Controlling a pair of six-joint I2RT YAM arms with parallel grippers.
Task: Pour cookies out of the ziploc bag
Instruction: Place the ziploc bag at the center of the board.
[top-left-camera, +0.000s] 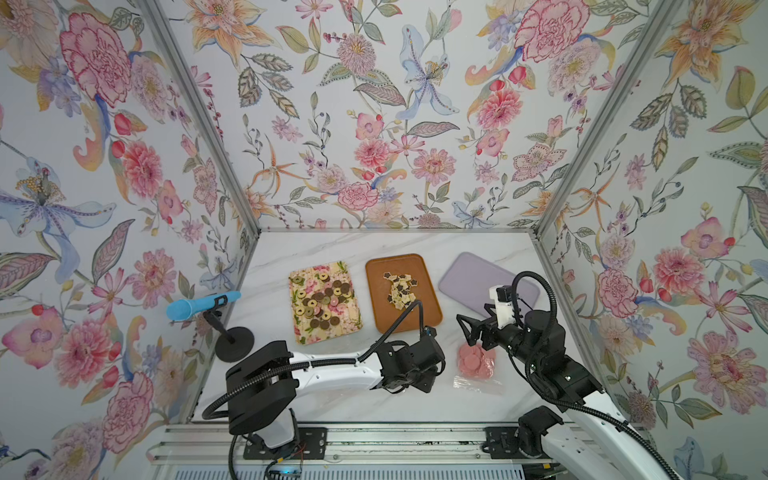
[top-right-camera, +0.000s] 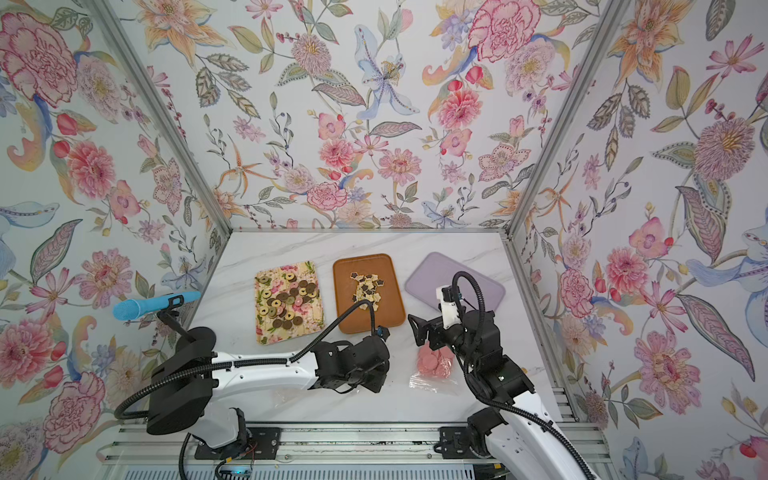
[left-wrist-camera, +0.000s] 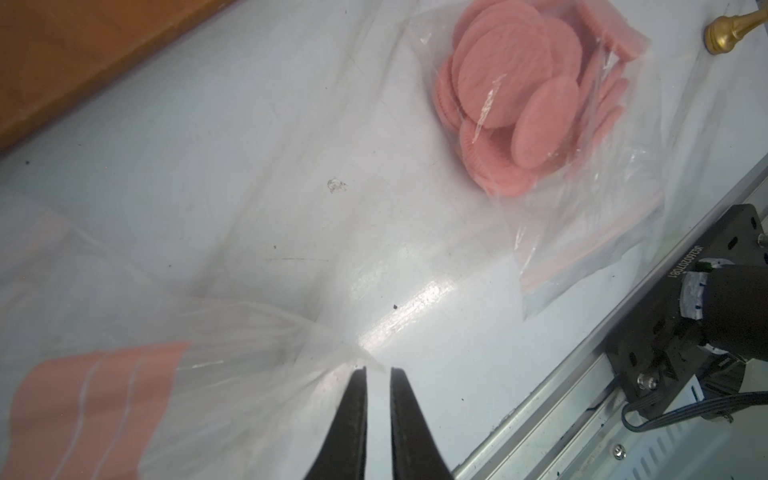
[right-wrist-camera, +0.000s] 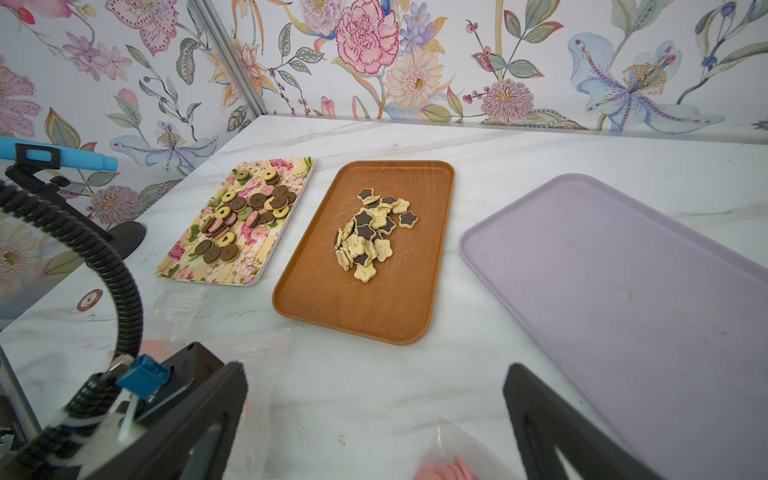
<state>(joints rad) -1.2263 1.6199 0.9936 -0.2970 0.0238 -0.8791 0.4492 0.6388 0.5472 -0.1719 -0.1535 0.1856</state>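
Floral-papered booth, white marble table; clock read from a top view, twelve at the back wall.

At eleven: floral tray, with dark brown, beige and pink rounds and rings spread over it; at twelve: brown tray, with beige and dark stars in a loose heap; at two: lilac tray, bare.

At four: ziploc bag flat on the table, apart from the lilac tray; pink discs bunched inside at its twelve o'clock end, zip end toward six; whether the zip is undone, cannot tell.

At six, low: left gripper, jaws a narrow slit apart, table visible between them; corner of an empty bag touches the tips, not visibly clamped.

Over the far end of the ziploc bag: right gripper, spread wide, holding nothing.

Judgement: two of three kinds are out, so roughly two thirds done; left to do: grasp the ziploc bag, carry it to the lilac tray, tip the pink discs out. Risk: thin film slips; discs spill short of the tray.
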